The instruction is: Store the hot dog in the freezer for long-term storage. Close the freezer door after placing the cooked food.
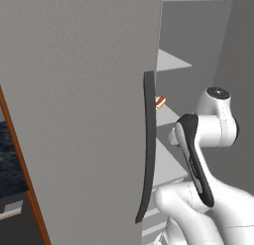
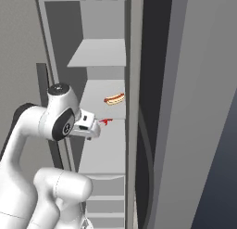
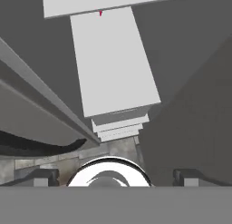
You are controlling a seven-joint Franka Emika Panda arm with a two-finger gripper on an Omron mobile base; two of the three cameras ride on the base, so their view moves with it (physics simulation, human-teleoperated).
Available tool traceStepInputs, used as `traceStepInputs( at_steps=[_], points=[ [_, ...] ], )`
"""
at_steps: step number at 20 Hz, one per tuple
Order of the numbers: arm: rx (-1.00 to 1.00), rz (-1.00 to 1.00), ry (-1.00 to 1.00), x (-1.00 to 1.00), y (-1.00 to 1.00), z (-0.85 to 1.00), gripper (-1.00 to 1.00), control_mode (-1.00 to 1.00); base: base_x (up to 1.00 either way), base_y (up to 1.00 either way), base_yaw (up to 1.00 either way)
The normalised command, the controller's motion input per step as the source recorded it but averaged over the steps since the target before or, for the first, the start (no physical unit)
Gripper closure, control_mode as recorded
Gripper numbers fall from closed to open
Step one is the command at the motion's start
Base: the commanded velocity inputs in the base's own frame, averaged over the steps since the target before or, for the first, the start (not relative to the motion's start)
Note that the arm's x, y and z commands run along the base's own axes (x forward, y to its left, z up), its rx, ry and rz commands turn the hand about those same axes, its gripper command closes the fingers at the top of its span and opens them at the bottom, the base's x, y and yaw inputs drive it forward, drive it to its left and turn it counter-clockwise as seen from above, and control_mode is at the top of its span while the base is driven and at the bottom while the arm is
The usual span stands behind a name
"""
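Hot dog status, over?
End effector open, empty. Hot dog lying on freezer shelf. Freezer door not yet shut; arm between door and shelves.

In the left base view, the freezer door (image 1: pixel 79 115) hides part of the hot dog (image 1: pixel 159 101).

One hot dog (image 2: pixel 114 99) lies in the freezer (image 2: pixel 102 52). The right base view shows three white-grey shelves and, below them, a stack of drawers (image 2: pixel 105 202). One freezer door (image 1: pixel 74 115) carries one long dark handle (image 1: pixel 147 145).
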Motion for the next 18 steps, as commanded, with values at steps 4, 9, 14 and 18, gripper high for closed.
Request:
traceStepInputs(
  at_steps=[4, 9, 14, 18],
  points=[
    [-0.02, 0.00, 0.17, -0.60, 0.00, 0.27, -1.00, -1.00, 0.00, 0.00, 0.00],
    [0.02, 0.00, 0.23, -0.38, 0.00, 0.47, -1.00, -1.00, 0.00, 0.00, 0.00],
    [0.01, 0.00, 0.24, -0.13, 0.00, 0.15, -1.00, -1.00, 0.00, 0.00, 0.00],
    [0.00, 0.00, 0.15, -0.04, 0.04, -0.01, -1.00, -1.00, 0.00, 0.00, 0.00]
  ],
)
